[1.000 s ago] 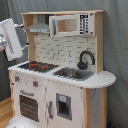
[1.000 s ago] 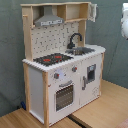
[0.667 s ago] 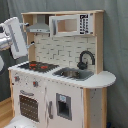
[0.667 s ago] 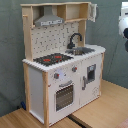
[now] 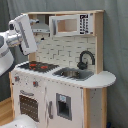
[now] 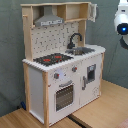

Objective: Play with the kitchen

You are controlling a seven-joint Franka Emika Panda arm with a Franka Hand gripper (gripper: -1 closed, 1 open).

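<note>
Whether the jaws stood apart or together could not be told, for the gripper [image 5: 26,34] showed only as a white block at the upper left of the first exterior view, raised beside the kitchen's [image 5: 62,75] upper shelf and clear of the hob [image 5: 38,65]. The arm [image 5: 9,44] carrying it came in from the first exterior view's left edge; in the second exterior view only a white rounded part of the robot [image 6: 121,20] with a blue light showed at the upper right. The one kitchen stood upright on a wooden table [image 6: 102,110], its long axis vertical, its front facing the first exterior view's lower left and the second exterior view's lower right. It carried one black-and-red hob, one sink [image 5: 74,74] with one curved black tap [image 5: 85,59], one grey hood [image 6: 49,20], one oven door [image 6: 64,94] and two knobs [image 6: 56,76] on its front. A white microwave-like cupboard [image 5: 70,25] sat on the top shelf.
</note>
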